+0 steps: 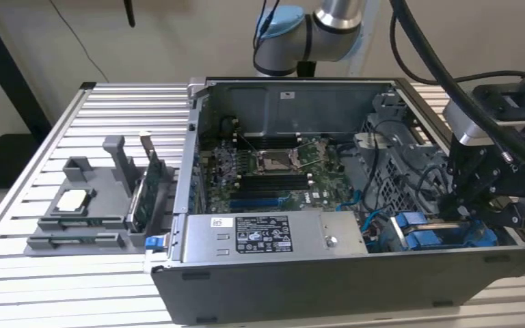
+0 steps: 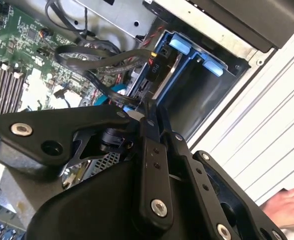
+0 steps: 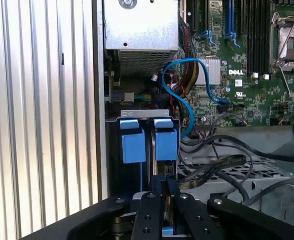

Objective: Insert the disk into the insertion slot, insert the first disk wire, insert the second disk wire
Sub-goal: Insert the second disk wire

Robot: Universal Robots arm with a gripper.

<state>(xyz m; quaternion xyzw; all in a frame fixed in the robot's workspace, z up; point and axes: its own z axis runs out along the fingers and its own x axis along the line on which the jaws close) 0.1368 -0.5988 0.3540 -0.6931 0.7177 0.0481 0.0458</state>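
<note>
The disk point(image 1: 445, 236) sits in a bright blue carrier with 2 blue tabs point(image 3: 149, 139). The motherboard point(image 3: 247, 75) is green, crossed by a blue cable point(image 3: 179, 95) and black cables point(image 2: 94, 55). The gripper point(image 2: 145, 107) is black; the power-supply box point(image 1: 272, 236) is grey.

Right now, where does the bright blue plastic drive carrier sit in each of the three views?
Exterior view: the bright blue plastic drive carrier sits in the case's near corner, on the exterior view's right, under the black gripper.
Second wrist view: the carrier lies beyond the gripper.
First wrist view: its twin tabs stand beyond the gripper.
Shared landmark: the thin blue cable.
</note>
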